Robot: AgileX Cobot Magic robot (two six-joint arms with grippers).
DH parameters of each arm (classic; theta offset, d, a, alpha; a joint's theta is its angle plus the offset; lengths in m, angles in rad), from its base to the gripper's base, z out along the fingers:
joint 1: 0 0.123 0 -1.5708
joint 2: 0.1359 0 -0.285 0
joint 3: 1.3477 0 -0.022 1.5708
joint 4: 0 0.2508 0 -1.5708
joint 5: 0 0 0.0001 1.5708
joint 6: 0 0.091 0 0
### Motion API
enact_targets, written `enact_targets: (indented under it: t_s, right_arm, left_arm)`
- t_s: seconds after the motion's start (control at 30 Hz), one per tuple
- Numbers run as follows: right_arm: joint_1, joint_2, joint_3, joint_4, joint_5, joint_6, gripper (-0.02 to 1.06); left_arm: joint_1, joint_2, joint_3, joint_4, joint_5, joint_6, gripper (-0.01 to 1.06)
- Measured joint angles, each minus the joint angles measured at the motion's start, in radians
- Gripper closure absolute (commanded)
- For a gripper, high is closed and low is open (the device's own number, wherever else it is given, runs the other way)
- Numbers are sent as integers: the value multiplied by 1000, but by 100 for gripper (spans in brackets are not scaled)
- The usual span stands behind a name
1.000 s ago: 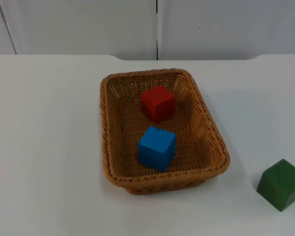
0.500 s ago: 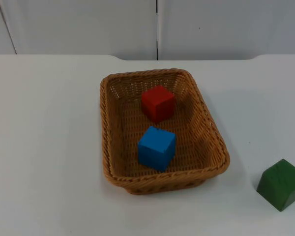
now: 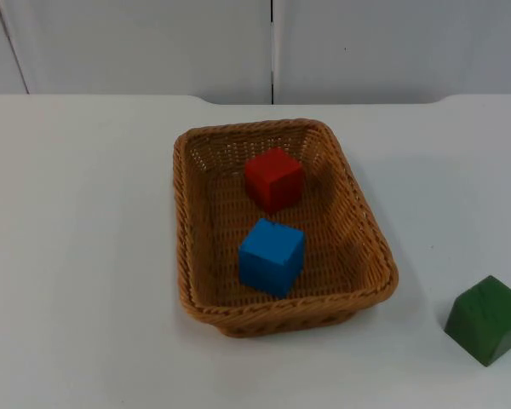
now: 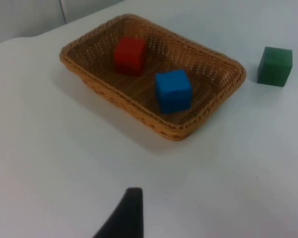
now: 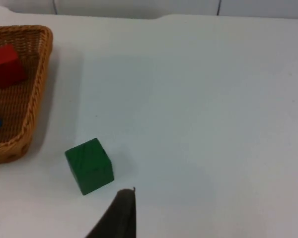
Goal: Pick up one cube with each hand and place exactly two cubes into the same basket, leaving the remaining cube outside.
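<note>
Top view is showing you the basket [image 3: 190, 256] holding the red cube [image 3: 274, 179] at twelve o'clock of the blue cube [image 3: 272, 256], apart from it. The green cube [image 3: 487, 319] is sitting on the tabletop [image 3: 77, 256], out at four o'clock of the basket. You're probably finishing, so keep both arms waiting clear. Whether the left claw [image 4: 124, 218] and right claw [image 5: 119, 215] are released, I cannot tell.

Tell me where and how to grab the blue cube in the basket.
Grip the blue cube from above, fingers on two opposite upright faces. It sits flat on the basket floor, apart from the red cube, and the woven walls likely block a sideways approach. Its top face is bare and its sides stand off the rim, so there should be room for the fingers.
</note>
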Motion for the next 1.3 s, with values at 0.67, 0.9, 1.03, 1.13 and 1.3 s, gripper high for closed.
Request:
enact_targets:
  t_s: [0.67, 0.9, 1.03, 1.13, 1.3]
  right_arm:
    - [-44, 0, 0, 0, 0, 0, -1]
    - [-44, 0, 0, 0, 0, 0, -1]
    - [-44, 0, 0, 0, 0, 0, -1]
    - [-44, 0, 0, 0, 0, 0, -1]
    - [-44, 0, 0, 0, 0, 0, -1]
  left_arm:
    - [0, 0, 0, 0, 0, 0, 0]
    - [0, 0, 0, 0, 0, 0, 0]
    - [26, 0, 0, 0, 0, 0, 0]
    - [89, 0, 0, 0, 0, 0, 0]
    - [199, 0, 0, 0, 0, 0, 0]
